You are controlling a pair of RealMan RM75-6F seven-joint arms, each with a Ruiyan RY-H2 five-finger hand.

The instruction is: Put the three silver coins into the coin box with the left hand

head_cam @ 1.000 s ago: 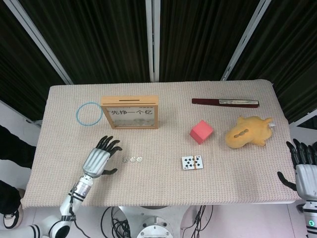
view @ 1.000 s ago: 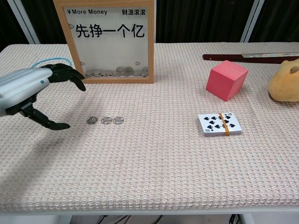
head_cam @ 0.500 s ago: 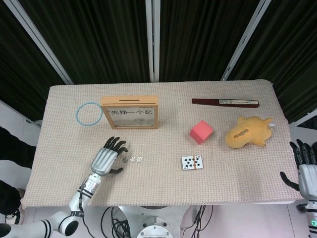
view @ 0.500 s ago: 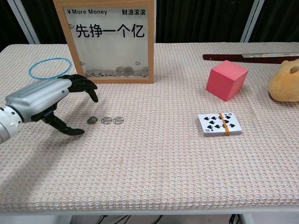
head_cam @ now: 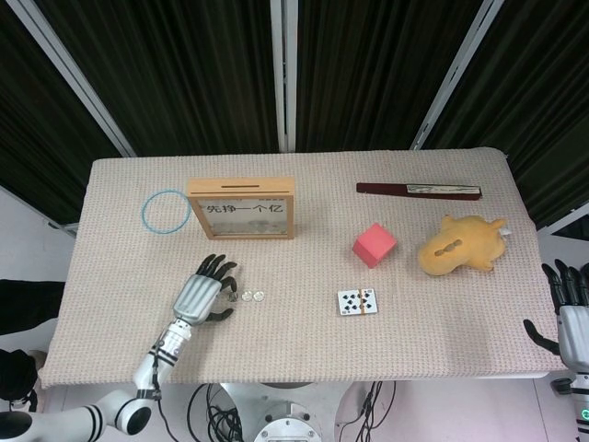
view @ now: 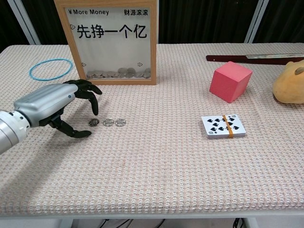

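Far to my left a blue ring [view: 50, 69] lies flat on the woven table cover [view: 156, 171], just beside the coin box [view: 112, 42], a wooden frame with a clear front standing upright near the back edge, a layer of coins showing along its bottom. In front of that, my left hand [view: 54, 105] is low over the cloth with its fingers [view: 93, 99] spread and curved downward and the thumb reaching forward underneath; it holds nothing. The three silver coins [view: 108, 122] lie in a short row on the cloth, just past my fingertips, the nearest coin right below them; whether a fingertip touches it I cannot tell. From above, my hand covers part of the leftmost coin, and the other two sit clear beside it. The coins are well in front of the coin box and apart from it. Further right, a deck of playing cards [view: 223, 126] bound with a band lies flat, and behind it a red cube [view: 230, 81] stands tilted on the cloth. Near the back edge a dark, long, flat stick-like object [head_cam: 419, 191] lies crosswise. A yellow plush toy [head_cam: 460, 244] rests to the right of the cube. My right hand [head_cam: 571, 308] is off the table's right edge, fingers apart, holding nothing.
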